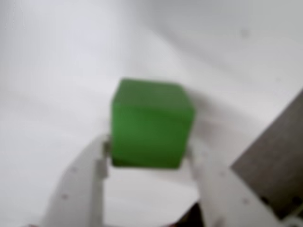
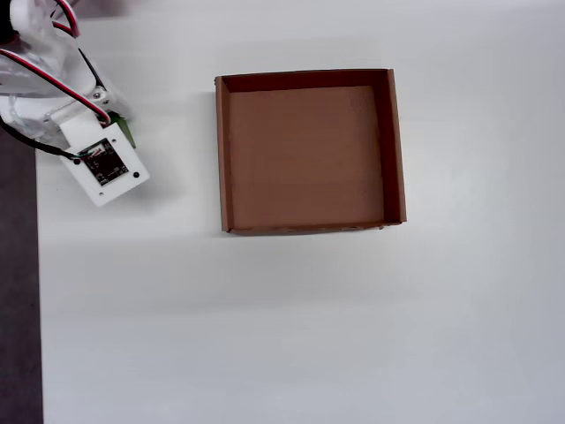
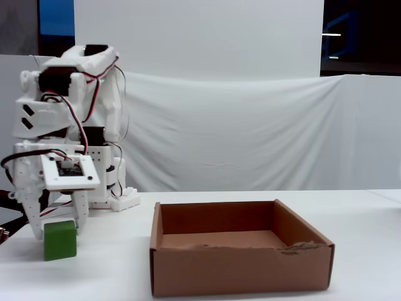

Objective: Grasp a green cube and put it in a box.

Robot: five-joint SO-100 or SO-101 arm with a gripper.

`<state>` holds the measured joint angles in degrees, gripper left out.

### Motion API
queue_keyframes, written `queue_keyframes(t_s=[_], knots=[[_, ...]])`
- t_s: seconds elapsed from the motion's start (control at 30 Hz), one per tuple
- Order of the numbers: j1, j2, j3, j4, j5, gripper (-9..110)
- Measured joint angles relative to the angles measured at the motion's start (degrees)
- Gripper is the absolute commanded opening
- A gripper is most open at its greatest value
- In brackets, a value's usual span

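Observation:
The green cube (image 1: 150, 124) sits between my gripper's (image 1: 149, 152) two white fingers in the wrist view, and both fingers touch its sides. In the fixed view the cube (image 3: 60, 241) is at the far left, low at table level under the gripper (image 3: 61, 224). I cannot tell if it rests on the table. In the overhead view only a green sliver (image 2: 131, 133) shows beside the wrist. The brown cardboard box (image 2: 222, 150) lies open and empty to the right of the arm, and in the fixed view (image 3: 241, 271) it is in the front middle.
The white table's left edge borders a dark strip (image 2: 18, 291), which also shows at the right of the wrist view (image 1: 277, 161). The arm's base (image 3: 119, 199) stands behind the gripper. A white cloth backdrop (image 3: 250, 132) hangs behind the table.

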<state>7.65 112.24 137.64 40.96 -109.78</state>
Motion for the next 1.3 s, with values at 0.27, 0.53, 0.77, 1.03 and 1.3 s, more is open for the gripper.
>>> queue_keyframes(t_s=[0.27, 0.53, 0.77, 1.03, 1.3], knots=[[0.0, 0.0, 0.0, 0.0, 0.0, 15], [0.0, 0.0, 0.0, 0.0, 0.0, 14], [0.0, 0.0, 0.0, 0.0, 0.2, 14], [-0.8, 0.7, 0.0, 2.2, 2.3, 13], [-2.5, 4.6, -3.2, 11.8, 4.5, 13]])
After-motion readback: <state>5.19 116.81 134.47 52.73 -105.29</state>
